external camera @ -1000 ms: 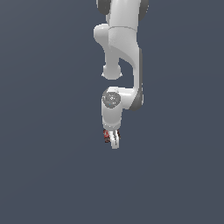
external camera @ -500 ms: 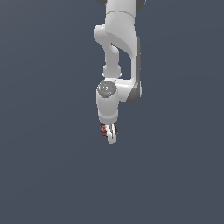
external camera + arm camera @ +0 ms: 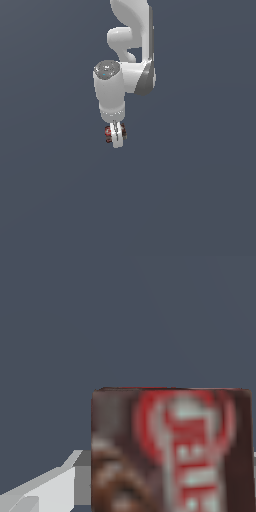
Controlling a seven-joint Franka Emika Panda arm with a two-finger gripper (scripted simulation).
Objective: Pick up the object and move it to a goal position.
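Observation:
The object [image 3: 108, 134], a small dark brown-and-red box, is held between the white fingers of my gripper [image 3: 116, 137] in the exterior view. Only its ends show on either side of the near finger. The arm hangs down from the upper middle of that view and the hand points downward. In the wrist view the object [image 3: 170, 451] fills much of the picture, showing a red ring, pale lettering and brown sides. A white finger [image 3: 45, 491] shows beside it. The gripper is shut on the box.
A flat dark grey-blue surface [image 3: 200, 200] fills the background on all sides. No other objects or edges show in either view.
The arm has drawn upward and toward the exterior view's left, carrying the box with it. The wrist has turned, and the hand appears larger.

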